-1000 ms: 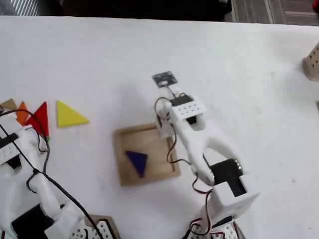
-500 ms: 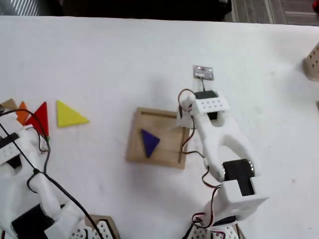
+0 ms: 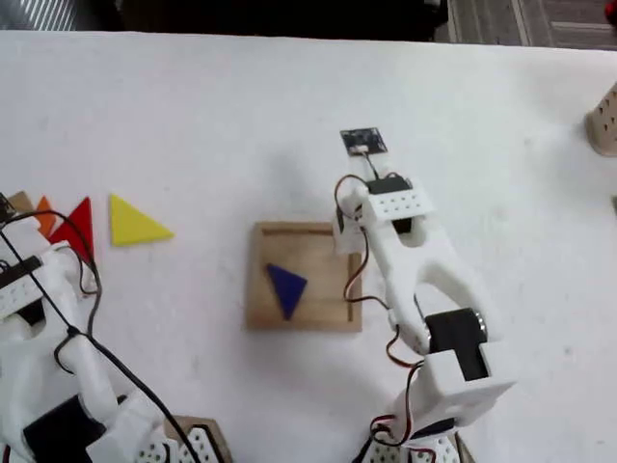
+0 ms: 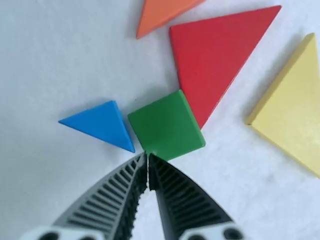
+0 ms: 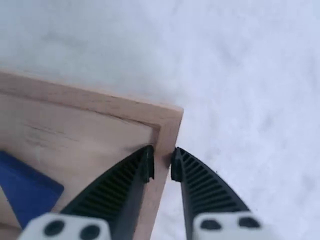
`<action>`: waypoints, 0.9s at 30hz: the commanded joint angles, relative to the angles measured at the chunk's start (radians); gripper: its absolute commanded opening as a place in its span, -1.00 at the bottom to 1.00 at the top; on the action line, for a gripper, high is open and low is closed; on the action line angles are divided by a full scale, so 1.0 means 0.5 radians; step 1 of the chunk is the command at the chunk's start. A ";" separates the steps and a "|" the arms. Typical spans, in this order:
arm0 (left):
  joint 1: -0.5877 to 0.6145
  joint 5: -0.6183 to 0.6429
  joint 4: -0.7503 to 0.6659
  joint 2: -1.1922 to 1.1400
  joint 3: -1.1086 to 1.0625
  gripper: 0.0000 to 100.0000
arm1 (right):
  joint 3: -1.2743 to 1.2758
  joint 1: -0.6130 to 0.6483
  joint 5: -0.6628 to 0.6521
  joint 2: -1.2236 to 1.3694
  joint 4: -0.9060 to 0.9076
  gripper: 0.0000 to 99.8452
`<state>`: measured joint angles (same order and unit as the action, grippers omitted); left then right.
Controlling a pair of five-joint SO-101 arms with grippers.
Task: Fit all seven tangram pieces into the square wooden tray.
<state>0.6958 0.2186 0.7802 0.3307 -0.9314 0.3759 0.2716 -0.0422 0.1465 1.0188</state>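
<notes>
White table point(image 3: 193, 116) carries the square wooden tray point(image 3: 318, 253) near its middle, pale wood with a low rim, one dark blue triangle point(image 3: 286, 287) inside. The right hand point(image 5: 161, 162) pinches its rim at a corner, probably to position it; next the left hand point(image 4: 147, 161), closed and empty beside the green square point(image 4: 166, 125), must open for a piece.

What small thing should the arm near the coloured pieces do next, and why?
Probably open the left gripper. It is shut, its tips at a corner of the green square, so it cannot grasp it as it stands. That square lies on the table beside the red triangle, while the tray holds just one dark blue triangle.
</notes>
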 commanded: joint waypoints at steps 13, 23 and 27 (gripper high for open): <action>-0.029 -0.003 -0.025 0.084 0.012 -0.95 | -0.089 -0.035 0.120 -0.241 0.189 -0.98; -0.029 -0.003 -0.031 0.084 0.012 -0.95 | 0.684 0.446 0.160 -1.048 -0.250 -0.96; -0.029 -0.003 -0.031 0.084 0.012 -0.95 | 0.908 0.833 0.160 -1.174 -0.413 -0.96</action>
<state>0.6958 0.2186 0.7802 0.3307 -0.9314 0.7887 0.5662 0.0269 -0.3690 0.8715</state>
